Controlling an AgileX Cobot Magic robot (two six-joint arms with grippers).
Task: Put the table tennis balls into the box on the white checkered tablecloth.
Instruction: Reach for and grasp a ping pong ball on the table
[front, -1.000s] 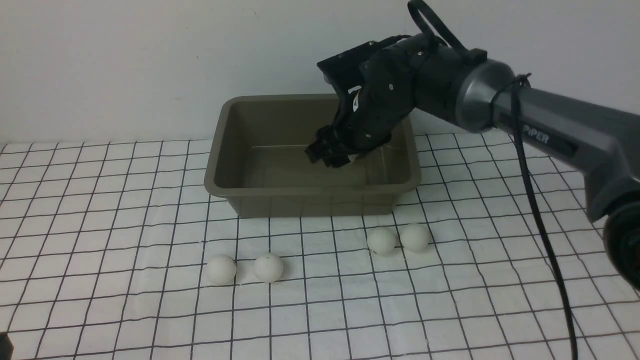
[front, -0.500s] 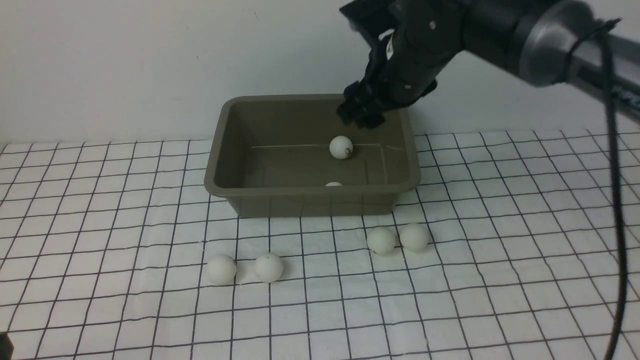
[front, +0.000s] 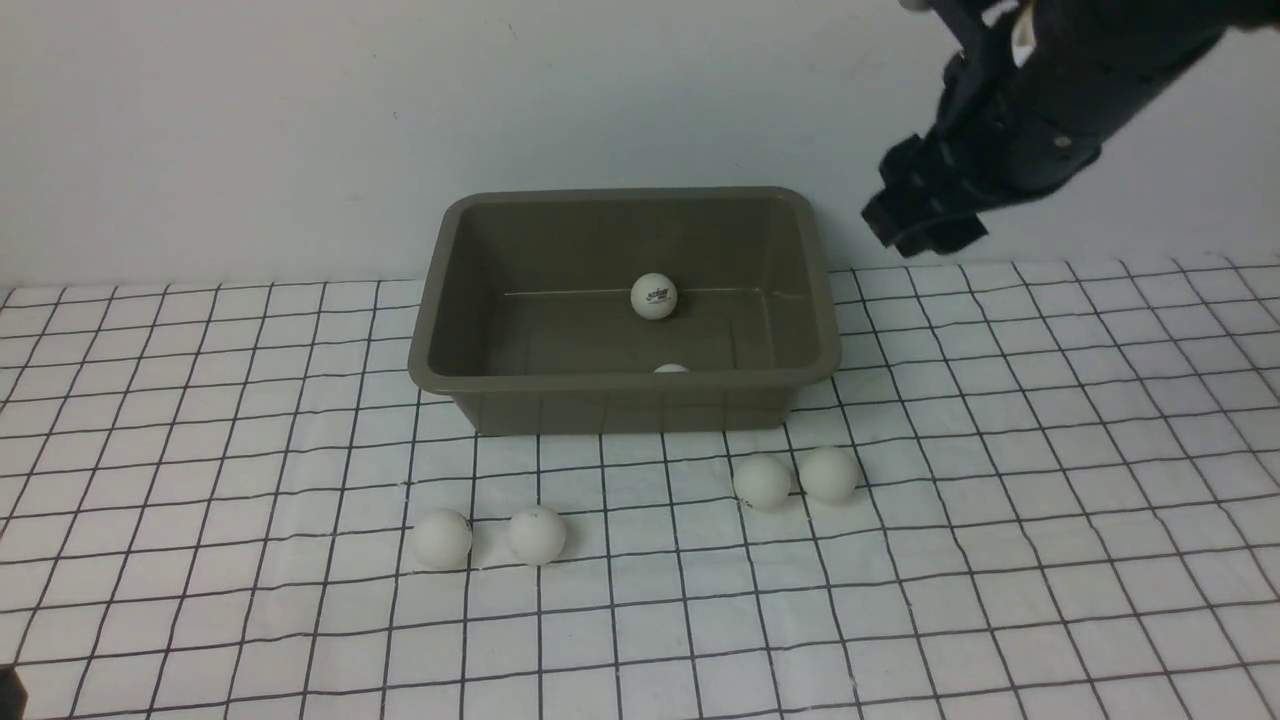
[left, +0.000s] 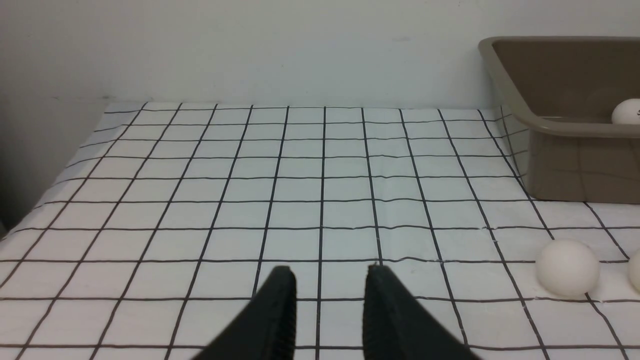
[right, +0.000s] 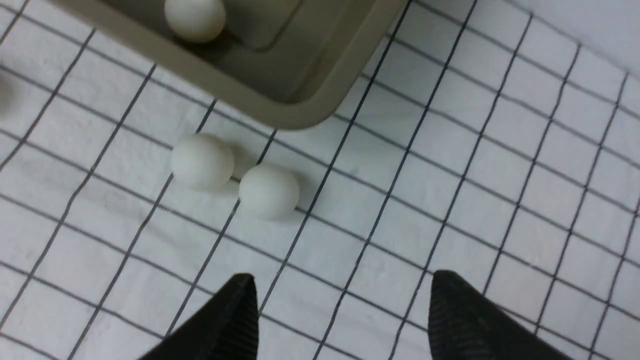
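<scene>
Two table tennis balls (front: 654, 297) are lying in the box (front: 620, 385), four lower-centre outside; right gripper (front: 915, 228) is hanging open, empty.

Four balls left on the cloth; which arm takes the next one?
Probably right: the right fingers are open, empty, raised, with the pair of balls by the box in view below. The left fingers sit low with balls off to one side.
</scene>
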